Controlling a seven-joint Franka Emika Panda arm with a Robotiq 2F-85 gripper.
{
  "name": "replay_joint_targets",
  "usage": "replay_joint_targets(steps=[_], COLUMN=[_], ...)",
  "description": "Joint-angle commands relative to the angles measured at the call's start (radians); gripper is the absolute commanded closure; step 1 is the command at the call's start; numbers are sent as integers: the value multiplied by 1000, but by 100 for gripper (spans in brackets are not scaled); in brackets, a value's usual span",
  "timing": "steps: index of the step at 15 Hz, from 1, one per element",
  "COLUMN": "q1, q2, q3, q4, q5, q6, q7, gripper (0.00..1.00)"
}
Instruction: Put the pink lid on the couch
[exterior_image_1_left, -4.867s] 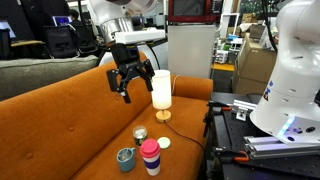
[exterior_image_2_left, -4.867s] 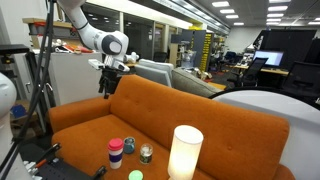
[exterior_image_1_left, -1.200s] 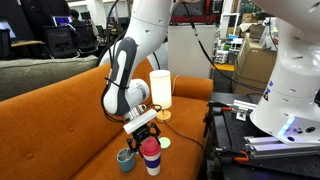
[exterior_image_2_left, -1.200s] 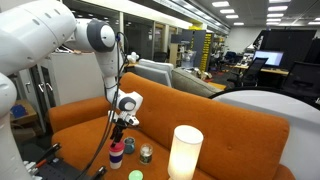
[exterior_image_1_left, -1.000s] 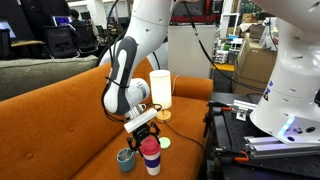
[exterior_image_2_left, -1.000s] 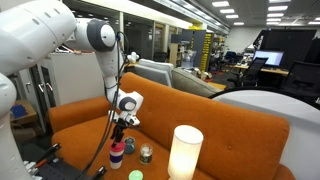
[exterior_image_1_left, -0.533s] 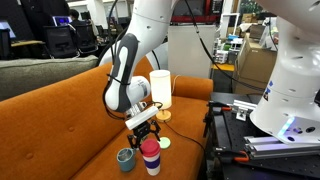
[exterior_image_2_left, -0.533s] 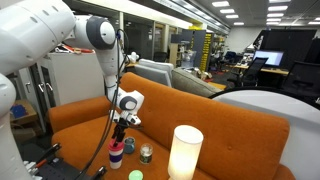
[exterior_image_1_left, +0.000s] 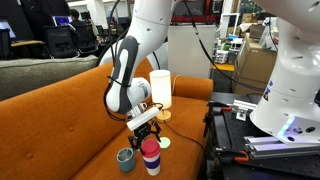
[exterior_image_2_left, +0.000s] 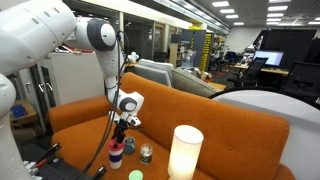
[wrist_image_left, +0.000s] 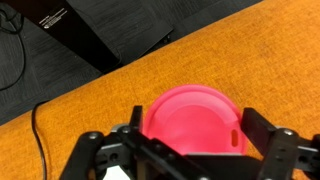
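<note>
The pink lid (exterior_image_1_left: 150, 146) sits on top of a white cup (exterior_image_1_left: 151, 162) that stands on the seat of the orange couch (exterior_image_1_left: 60, 120). It also shows in an exterior view (exterior_image_2_left: 116, 146). My gripper (exterior_image_1_left: 146, 130) hangs just above it, pointing down, also seen in an exterior view (exterior_image_2_left: 119, 133). In the wrist view the pink lid (wrist_image_left: 190, 105) fills the space between my two fingers (wrist_image_left: 193, 128). The fingers are spread to either side of the lid's rim. The couch seat (wrist_image_left: 210, 45) lies beneath it.
A tall white cylinder (exterior_image_1_left: 160, 90) stands behind the cup, also seen in an exterior view (exterior_image_2_left: 185, 152). A teal cup (exterior_image_1_left: 125, 158), a small glass jar and a flat pale disc (exterior_image_1_left: 164, 143) lie close by. My own white base (exterior_image_1_left: 290, 80) stands beside the couch.
Since 4.9 s ago my gripper has come down from above the backrest to just over the pink lid. In the last second it has only shifted slightly; the lid and cup have not moved.
</note>
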Motion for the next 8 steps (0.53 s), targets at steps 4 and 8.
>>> replay_joint_targets(steps=[4,8], q1=[-41,-55], q2=[66,81], q3=[27,33], q4=[90,118], q5=[-2,-2], q6=[-25,-40], q7=[-45,-64], gripper=[0,35])
